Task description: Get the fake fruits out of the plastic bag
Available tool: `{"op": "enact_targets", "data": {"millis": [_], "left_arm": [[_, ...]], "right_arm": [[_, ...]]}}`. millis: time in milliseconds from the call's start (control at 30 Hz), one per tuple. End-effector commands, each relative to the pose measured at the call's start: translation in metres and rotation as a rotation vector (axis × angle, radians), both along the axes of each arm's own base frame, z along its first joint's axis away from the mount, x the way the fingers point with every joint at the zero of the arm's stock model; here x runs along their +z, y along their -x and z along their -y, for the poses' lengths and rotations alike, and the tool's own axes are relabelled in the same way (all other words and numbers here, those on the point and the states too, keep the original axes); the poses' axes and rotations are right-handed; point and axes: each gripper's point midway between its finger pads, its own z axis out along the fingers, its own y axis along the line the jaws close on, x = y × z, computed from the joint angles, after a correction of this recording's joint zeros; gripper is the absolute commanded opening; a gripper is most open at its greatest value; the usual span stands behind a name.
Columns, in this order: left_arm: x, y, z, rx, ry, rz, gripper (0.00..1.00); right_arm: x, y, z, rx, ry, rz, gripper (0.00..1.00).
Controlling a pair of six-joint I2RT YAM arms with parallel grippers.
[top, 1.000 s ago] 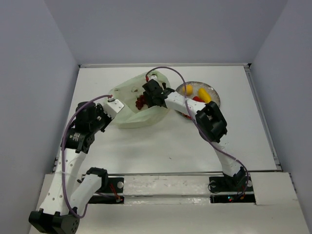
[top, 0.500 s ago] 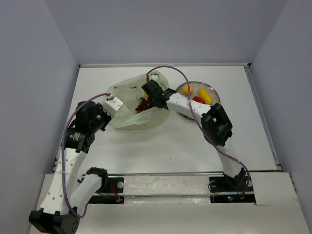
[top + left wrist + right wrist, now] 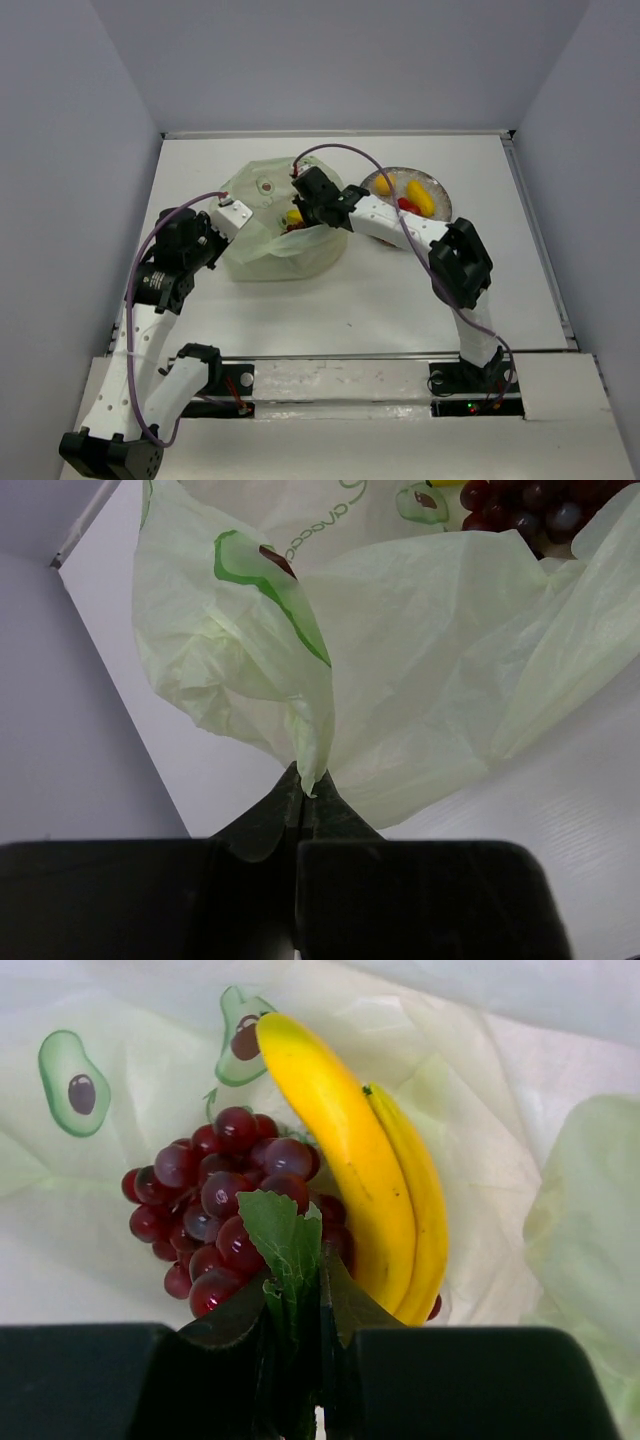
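Since 1 second ago the right gripper (image 3: 300,1332) has risen inside the plastic bag (image 3: 430,660), clamped on the leaf of the grape bunch (image 3: 215,1215) with the banana (image 3: 350,1170) beside it, while the left gripper (image 3: 302,802) stays pinched on the bag's edge. Roughly halfway, I judge: 3 fruits (image 3: 420,195) lie on the plate (image 3: 443,190), and these 2 are still in the bag. Green lettering by the bag's avocado prints seems to start "avoca"; the rest is cut off.

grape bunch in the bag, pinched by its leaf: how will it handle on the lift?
Probably dangles and swings: the grapes are pinched only at the thin leaf. The leaf looks flexible, so it may slip or tear. The banana lies against them and could get dragged along.
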Motion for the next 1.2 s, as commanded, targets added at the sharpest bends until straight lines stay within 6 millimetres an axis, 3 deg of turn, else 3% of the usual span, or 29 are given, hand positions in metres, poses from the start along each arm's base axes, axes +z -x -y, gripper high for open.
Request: {"op": "enact_targets", "data": {"millis": [0,167,233,267,367,467,500,533,600,700,767,800,833,867,900,967,1000,1067,1100,1167], "left_arm": [[-0.005,0.003,0.000,-0.010,-0.015,-0.008,0.08],[0.002,-0.004,0.004,0.006,0.023,0.005,0.08],[0.021,-0.013,0.006,0.026,0.060,0.059,0.08],[0.027,-0.016,0.007,0.051,0.095,0.075,0.08],[0.052,-0.035,0.007,0.093,0.133,0.146,0.08],[0.078,-0.057,0.009,0.115,0.158,0.205,0.05],[0.101,-0.063,0.010,0.114,0.176,0.257,0.04],[0.108,-0.067,0.011,0.110,0.179,0.269,0.03],[0.141,-0.068,0.015,0.085,0.194,0.334,0.03],[0.156,-0.060,0.025,0.020,0.214,0.321,0.01],[0.153,-0.050,0.029,-0.011,0.224,0.307,0.01],[0.136,-0.046,0.030,-0.018,0.221,0.271,0.01],[0.135,-0.035,0.029,-0.022,0.228,0.284,0.01],[0.110,-0.031,0.027,-0.015,0.217,0.241,0.01],[0.099,-0.025,0.025,-0.011,0.209,0.227,0.01],[0.078,-0.009,0.020,-0.020,0.168,0.198,0.01],[0.050,-0.003,0.018,-0.018,0.143,0.137,0.01],[0.027,0.008,0.012,-0.011,0.107,0.083,0.01],[0.012,0.011,0.009,-0.011,0.082,0.052,0.01],[0.003,0.009,0.005,0.010,0.060,0.036,0.01]], "right_arm": [[0.049,0.004,-0.025,0.056,-0.069,0.122,0.01],[0.059,0.005,-0.030,0.051,-0.089,0.178,0.01],[0.073,0.001,-0.024,-0.003,-0.133,0.224,0.01],[0.064,0.003,-0.016,-0.029,-0.121,0.222,0.01],[0.078,-0.006,-0.015,-0.053,-0.151,0.302,0.01],[0.089,-0.039,-0.019,-0.070,-0.135,0.354,0.01],[0.099,-0.056,-0.022,-0.084,-0.149,0.380,0.01],[0.106,-0.060,-0.025,-0.085,-0.155,0.393,0.01],[0.125,-0.072,-0.022,-0.098,-0.151,0.444,0.01],[0.130,-0.073,-0.010,-0.124,-0.112,0.474,0.01],[0.134,-0.065,-0.001,-0.130,-0.117,0.470,0.01],[0.132,-0.060,0.002,-0.132,-0.118,0.460,0.01],[0.110,-0.051,0.008,-0.133,-0.107,0.414,0.01],[0.116,-0.038,0.008,-0.123,-0.131,0.407,0.01],[0.110,-0.032,0.011,-0.131,-0.149,0.386,0.01],[0.085,-0.004,0.002,-0.077,-0.155,0.327,0.01],[0.090,0.004,0.001,-0.077,-0.184,0.318,0.01],[0.095,0.015,-0.006,-0.057,-0.204,0.317,0.01],[0.111,0.013,-0.010,-0.052,-0.234,0.333,0.01],[0.133,0.012,-0.022,-0.019,-0.284,0.349,0.01]]}}
